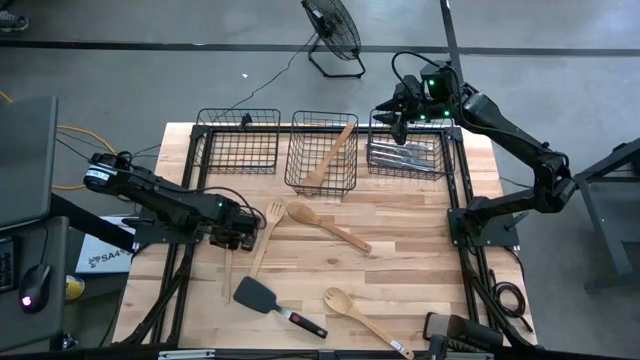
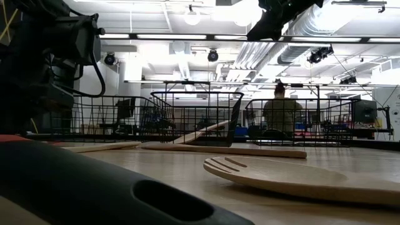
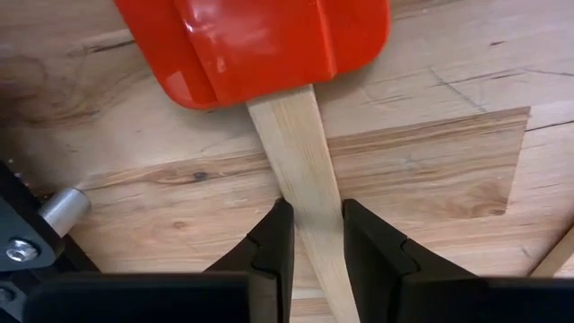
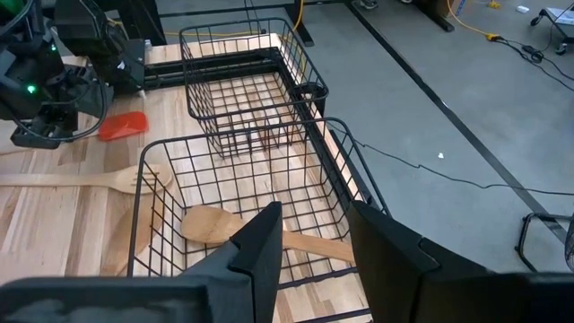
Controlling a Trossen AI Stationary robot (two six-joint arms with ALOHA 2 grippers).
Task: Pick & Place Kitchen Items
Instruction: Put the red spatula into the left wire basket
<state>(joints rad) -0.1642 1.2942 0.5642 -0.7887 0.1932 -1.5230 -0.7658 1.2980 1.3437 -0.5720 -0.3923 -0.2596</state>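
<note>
spatula [image 3: 269, 45]: glossy red head, pale wooden handle
table [image 1: 420, 240]: light wood planks with darker grain streaks and knots
wire baskets [image 1: 239, 140]: black, open square grid
wooden spoons [image 1: 326, 226]: pale tan
wooden fork [image 1: 266, 232]: pale tan
turner [image 1: 262, 295]: black blade, black handle with a red band
cutlery [image 1: 405, 155]: silver, in the basket on the right
left gripper [image 3: 316, 247]: black fingers
right gripper [image 4: 309, 238]: black fingers
floor [image 1: 180, 70]: grey with dark lines
cable [image 1: 80, 135]: yellow

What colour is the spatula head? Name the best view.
Red spatula head; clearest in the left wrist view.
</note>
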